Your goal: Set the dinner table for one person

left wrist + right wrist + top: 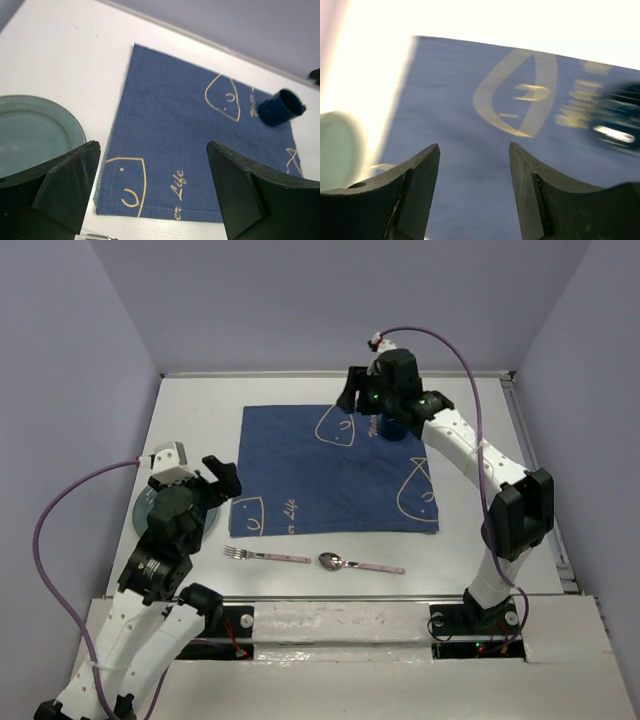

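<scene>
The white dinner table (195, 410) carries a dark blue cloth (335, 470) with pale line drawings. A dark blue cup (392, 428) stands near the cloth's far edge, partly hidden under my right wrist. My right gripper (350, 398) hovers just left of the cup, open and empty. The right wrist view shows its gripper (474, 147) over bare cloth (470, 100), with the cup (620, 125) blurred at the right. My left gripper (222, 480) is open and empty at the cloth's left edge, beside a grey-green plate (145, 512). In the left wrist view the gripper (152, 147) looks across the cloth (185, 125) to the cup (281, 107).
A fork (266, 555) and a spoon (357, 564) with pale handles lie in a row on the table just in front of the cloth. The plate (35, 132) lies left of the cloth, partly under my left arm. Grey walls close off the back and sides.
</scene>
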{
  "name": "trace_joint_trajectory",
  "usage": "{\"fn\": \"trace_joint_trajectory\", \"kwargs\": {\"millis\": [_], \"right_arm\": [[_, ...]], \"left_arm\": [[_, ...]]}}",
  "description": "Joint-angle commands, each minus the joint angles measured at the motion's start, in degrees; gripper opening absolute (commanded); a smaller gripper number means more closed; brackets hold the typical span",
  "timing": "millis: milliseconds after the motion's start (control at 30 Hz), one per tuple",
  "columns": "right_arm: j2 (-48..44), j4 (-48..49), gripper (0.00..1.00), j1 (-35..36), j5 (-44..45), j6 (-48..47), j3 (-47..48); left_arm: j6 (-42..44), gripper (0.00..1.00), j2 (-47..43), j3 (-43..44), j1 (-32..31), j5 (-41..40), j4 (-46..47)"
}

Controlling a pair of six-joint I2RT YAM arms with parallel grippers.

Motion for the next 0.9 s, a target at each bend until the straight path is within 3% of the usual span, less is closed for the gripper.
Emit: {"fn": "trace_joint_trajectory", "kwargs": {"millis": [0, 133, 300, 567, 633, 867], "right_arm": [[2.78, 20.36, 0.62, 12.88, -16.05, 15.26, -7.86], [10.76, 28.46, 0.62, 21.76, -16.6, 20.99, -5.5], [21.86, 28.38, 0.63, 27.94, -14.76, 23.82, 5.12], [32.85, 28.03, 0.61, 29.09, -12.19, 27.77, 10.77], [34.97, 27.94, 0.56, 29.61, -13.78, 28.91, 12.52], [40.93, 26.01, 0.55, 30.76, -15.89, 31.19, 20.6]], "left_arm": [[2.52, 0.99, -5.16, 6.26, 0.3, -8.25, 0.24], [4.64, 0.99, -4.99, 12.85, 0.3, -9.08, -0.39], [6.04, 0.99, -9.03, 7.78, 0.3, -0.74, 5.31], [6.48, 0.99, -12.8, -2.5, 0.3, 1.12, 10.06], [6.13, 0.99, -13.95, -2.96, 0.3, 1.56, 10.51], [6.74, 0.99, -15.36, -4.01, 0.65, 4.55, 12.62]]}}
